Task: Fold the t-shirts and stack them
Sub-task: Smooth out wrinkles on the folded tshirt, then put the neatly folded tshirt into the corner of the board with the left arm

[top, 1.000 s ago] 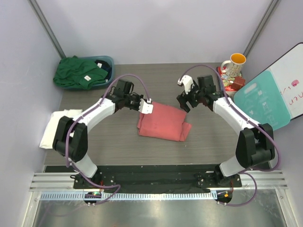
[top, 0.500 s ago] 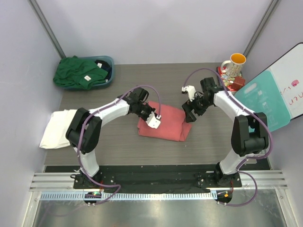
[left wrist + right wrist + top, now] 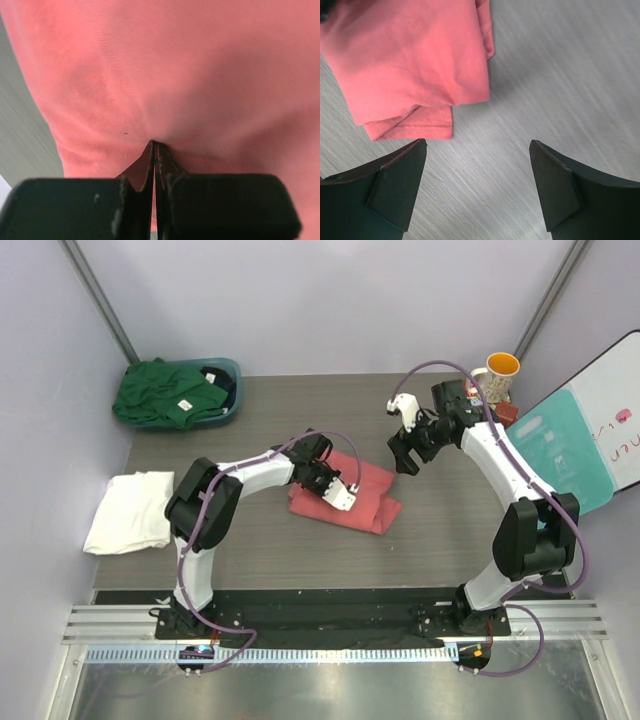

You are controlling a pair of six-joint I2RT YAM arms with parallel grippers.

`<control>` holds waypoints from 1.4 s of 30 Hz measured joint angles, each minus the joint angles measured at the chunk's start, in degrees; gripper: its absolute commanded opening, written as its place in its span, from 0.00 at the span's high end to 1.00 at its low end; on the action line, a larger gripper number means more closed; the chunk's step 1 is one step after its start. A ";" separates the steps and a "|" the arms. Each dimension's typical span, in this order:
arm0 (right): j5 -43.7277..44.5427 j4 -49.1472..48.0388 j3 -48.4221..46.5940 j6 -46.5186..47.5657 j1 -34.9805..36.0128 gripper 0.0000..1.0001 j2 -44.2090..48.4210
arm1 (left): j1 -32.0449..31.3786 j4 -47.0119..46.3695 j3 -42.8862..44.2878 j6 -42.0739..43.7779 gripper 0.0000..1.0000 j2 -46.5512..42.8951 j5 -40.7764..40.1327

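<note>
The coral-red t-shirt [image 3: 372, 486] lies folded into a rough rectangle near the middle of the grey surface [image 3: 270, 425], its long side running from 10 o'clock to 4 o'clock in the top view. The left end effector [image 3: 340, 498] is down on the shirt's 8 o'clock part, with its jaws pressed together. In the left wrist view [image 3: 155, 145] the joined tips push into the red cloth [image 3: 200, 75], and soft creases spread from that spot. Whether a fold is caught between them cannot be told. The right end effector [image 3: 405, 455] hangs at about 1 o'clock from the shirt, apart from it, with its jaws spread wide and nothing between them. In the right wrist view its two dark fingertips [image 3: 405, 170] frame bare surface, and a layered, hemmed corner of the shirt [image 3: 410, 65] lies toward 10 o'clock from the gap [image 3: 477, 144]. The white t-shirt [image 3: 130, 510] lies folded at the 9 o'clock edge of the surface. The dark green t-shirt [image 3: 165, 392], with a small white label showing, is heaped over the teal tub [image 3: 230, 368] at the 10 o'clock corner. A patterned mug [image 3: 493, 377] stands at the 2 o'clock corner, beside a teal board [image 3: 555, 455].
</note>
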State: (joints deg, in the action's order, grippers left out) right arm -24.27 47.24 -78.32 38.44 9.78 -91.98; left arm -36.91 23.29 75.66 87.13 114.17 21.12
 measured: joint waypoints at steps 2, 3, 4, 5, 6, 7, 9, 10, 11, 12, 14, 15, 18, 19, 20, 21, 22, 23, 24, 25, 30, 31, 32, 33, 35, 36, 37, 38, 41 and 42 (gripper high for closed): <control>-0.20 -0.02 -1.29 -0.22 0.00 0.11 0.72 | -0.07 -1.22 0.46 -2.56 1.00 0.35 -1.86; -0.48 -0.07 -1.70 -0.50 0.00 0.11 1.14 | -0.07 -1.81 0.74 -4.70 1.00 0.52 -2.86; -0.66 -0.13 -1.79 -0.72 0.02 0.11 1.38 | -0.09 -2.10 1.18 -6.51 0.99 0.66 -3.80; -1.07 -0.13 -1.75 -1.07 0.02 0.11 1.51 | -0.09 -2.16 1.84 -9.07 0.94 0.81 -5.05; -1.55 -0.20 -1.62 -1.44 0.02 0.11 1.53 | -0.07 -2.23 2.29 -11.26 0.86 0.83 -5.97; -1.97 -0.55 -1.25 -1.88 0.00 0.11 1.53 | -0.04 -2.32 2.60 -12.83 0.75 0.83 -6.56; -2.80 -1.25 0.13 -2.84 0.02 0.12 1.53 | 0.07 -2.51 3.30 -16.72 0.59 0.50 -7.72; -2.99 -1.40 0.74 -3.15 0.09 0.12 1.51 | 0.13 -2.45 3.56 -18.69 0.49 0.04 -8.17; -3.10 -1.53 1.33 -3.48 0.20 0.12 1.42 | 0.17 -1.97 3.96 -21.00 0.44 -0.55 -8.37; -3.10 -1.53 1.57 -3.76 0.31 0.12 1.22 | 0.31 -1.31 4.52 -22.82 0.41 -1.33 -8.33; -3.06 -2.12 1.62 -4.13 0.68 0.13 0.74 | 0.70 1.40 6.73 -26.86 0.27 -2.91 -7.72; -2.89 -2.49 1.62 -4.28 0.94 0.13 0.44 | 1.14 3.19 8.50 -29.49 0.21 -3.91 -6.54; -2.05 -3.32 1.62 -4.35 1.79 0.13 -0.42 | 3.30 6.56 13.22 -35.89 0.03 -6.54 -4.02; -1.40 -3.52 1.57 -4.35 2.16 0.13 -0.83 | 4.46 7.69 14.67 -38.42 0.00 -7.34 -3.02; -0.81 -3.52 1.38 -4.33 2.51 0.12 -1.25 | 5.77 8.92 15.98 -40.85 0.00 -7.91 -2.45; 0.09 -3.52 1.01 -4.31 2.91 0.11 -1.84 | 7.19 10.16 17.27 -42.88 0.00 -8.09 -1.86; 1.14 -3.65 0.57 -4.26 3.28 0.11 -2.38 | 8.68 11.96 18.86 -45.03 0.00 -7.93 -1.31; 2.23 -3.67 -0.02 -4.11 3.54 0.10 -2.95 | 10.27 14.08 20.59 -47.01 0.00 -7.28 -0.81; 3.26 -3.82 -0.76 -4.09 3.74 0.10 -3.43 | 12.00 16.52 22.56 -48.96 0.00 -6.12 -0.20; 4.37 -3.89 -1.88 -4.11 3.96 0.10 -4.04 | 13.60 19.30 24.87 -50.64 0.00 -4.52 0.87; 6.86 -4.55 -10.23 -6.27 4.24 0.21 -8.57 | 20.24 29.73 34.69 -56.81 0.00 7.63 8.74; 7.23 -4.79 -11.89 -6.84 4.61 0.21 -9.57 | 21.49 31.91 36.41 -57.83 0.00 10.86 10.71; 7.82 -4.94 -13.29 -7.21 4.90 0.21 -10.56 | 22.18 33.16 37.51 -58.38 0.00 13.03 11.93; 8.63 -5.20 -14.25 -7.30 5.40 0.22 -11.43 | 22.84 35.04 39.06 -58.82 0.00 15.67 13.29; 9.73 -5.53 -14.78 -7.02 7.17 0.22 -12.41 | 23.43 39.36 43.60 -59.67 0.00 21.22 15.91; 10.27 -5.42 -14.78 -6.40 8.59 0.22 -12.90 | 23.45 41.33 46.10 -59.87 0.00 23.82 17.14; 10.73 -5.31 -14.78 -5.60 10.27 0.22 -13.38 | 23.39 43.21 48.65 -59.98 0.00 26.25 18.71; 11.02 -5.25 -14.78 -4.74 12.33 0.24 -13.94 | 23.39 45.05 51.15 -60.11 0.00 27.74 20.68; 10.86 -5.18 -14.25 -3.08 16.24 0.25 -14.84 | 23.37 47.28 53.46 -60.28 0.00 29.22 22.88; 10.58 -5.18 -13.84 -2.58 17.31 0.26 -14.91 | 23.37 47.89 53.46 -60.35 0.00 29.46 23.58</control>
State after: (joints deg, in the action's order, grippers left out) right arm -13.69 42.06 -92.16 35.86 27.09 -106.89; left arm -13.54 71.18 129.12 26.79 143.63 44.71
